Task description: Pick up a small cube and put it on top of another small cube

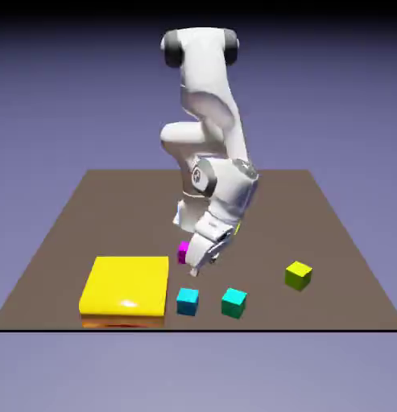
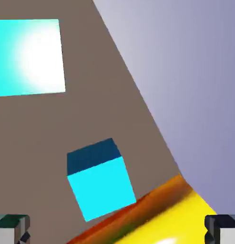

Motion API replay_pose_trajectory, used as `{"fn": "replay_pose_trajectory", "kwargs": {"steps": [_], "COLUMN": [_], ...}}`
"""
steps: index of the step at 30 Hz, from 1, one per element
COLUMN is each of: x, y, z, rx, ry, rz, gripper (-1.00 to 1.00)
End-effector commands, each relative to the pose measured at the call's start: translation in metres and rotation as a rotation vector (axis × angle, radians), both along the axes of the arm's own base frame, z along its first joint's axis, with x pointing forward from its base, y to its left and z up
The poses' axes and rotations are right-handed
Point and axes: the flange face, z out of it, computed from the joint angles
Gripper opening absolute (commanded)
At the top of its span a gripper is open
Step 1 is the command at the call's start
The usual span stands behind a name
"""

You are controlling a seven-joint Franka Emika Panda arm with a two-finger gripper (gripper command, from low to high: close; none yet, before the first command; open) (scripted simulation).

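4 small cubes on worktop: cyan cube [image 1: 187,300] lower centre, teal cube [image 1: 233,302] beside, magenta cube [image 1: 183,252] behind gripper [image 1: 203,261]; jaws wide, holding nothing.

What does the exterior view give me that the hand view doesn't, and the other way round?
Only the exterior view shows the small magenta cube, partly behind the arm, and the small yellow-green cube. Only the hand view shows the open claw's grey fingertips. Both show the small sky-blue cube, the greener teal cube and the big flat yellow block.
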Motion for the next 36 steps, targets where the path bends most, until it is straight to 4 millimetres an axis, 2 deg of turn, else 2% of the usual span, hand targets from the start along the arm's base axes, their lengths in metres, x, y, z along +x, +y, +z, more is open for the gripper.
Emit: {"fn": "replay_pose_trajectory", "kwargs": {"steps": [1, 3, 5, 9, 10, 11, 12, 16, 21, 26, 30, 31, 32, 36], "x": [0.001, 0.003, 0.003, -0.002, -0.002, -0.002, -0.002, 0.003, -0.052, -0.114, -0.166, -0.175, -0.175, -0.192], "y": [0.0, 0.0, -0.001, -0.025, -0.026, -0.026, -0.026, -0.001, -0.03, -0.051, -0.06, -0.06, -0.06, -0.066], "z": [-0.012, -0.036, -0.041, -0.102, -0.103, -0.103, -0.103, -0.042, -0.014, 0.004, 0.013, 0.014, 0.014, -0.033], "rx": [-0.027, -0.08, -0.09, -0.09, -0.09, -0.09, -0.09, -0.09, -0.074, -0.044, -0.01, -0.004, -0.004, -0.005], "ry": [0.044, 0.13, 0.147, 0.147, 0.147, 0.147, 0.147, 0.147, 0.145, 0.152, 0.173, 0.179, 0.179, 0.178], "rz": [0.041, 0.121, 0.137, 0.138, 0.138, 0.138, 0.138, 0.137, -0.222, -0.591, -0.882, -0.932, -0.932, -0.932], "gripper": [0.0, 0.0, 0.0, 0.0, 0.0, -1.0, -1.0, -1.0, -1.0, -1.0, -1.0, -1.0, -1.0, -1.0]}}
